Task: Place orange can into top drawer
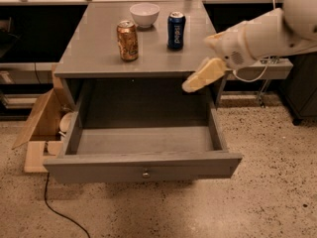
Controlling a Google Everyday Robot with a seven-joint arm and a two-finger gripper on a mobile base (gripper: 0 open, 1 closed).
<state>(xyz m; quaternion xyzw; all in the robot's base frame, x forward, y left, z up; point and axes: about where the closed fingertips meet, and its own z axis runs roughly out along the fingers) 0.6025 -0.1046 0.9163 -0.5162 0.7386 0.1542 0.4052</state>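
The orange can (128,40) stands upright on the grey cabinet top (94,53), left of centre. The top drawer (143,167) is pulled wide open below it, with nothing in it; its round knob shows at the front centre. My gripper (197,80) hangs at the right front edge of the cabinet top, over the drawer's back right corner, well to the right of the orange can and holding nothing visible. The white arm reaches in from the upper right.
A dark blue can (176,30) and a white bowl (144,14) stand at the back of the cabinet top. An open cardboard box (42,125) sits on the floor to the left. A black cable (54,207) trails across the speckled floor.
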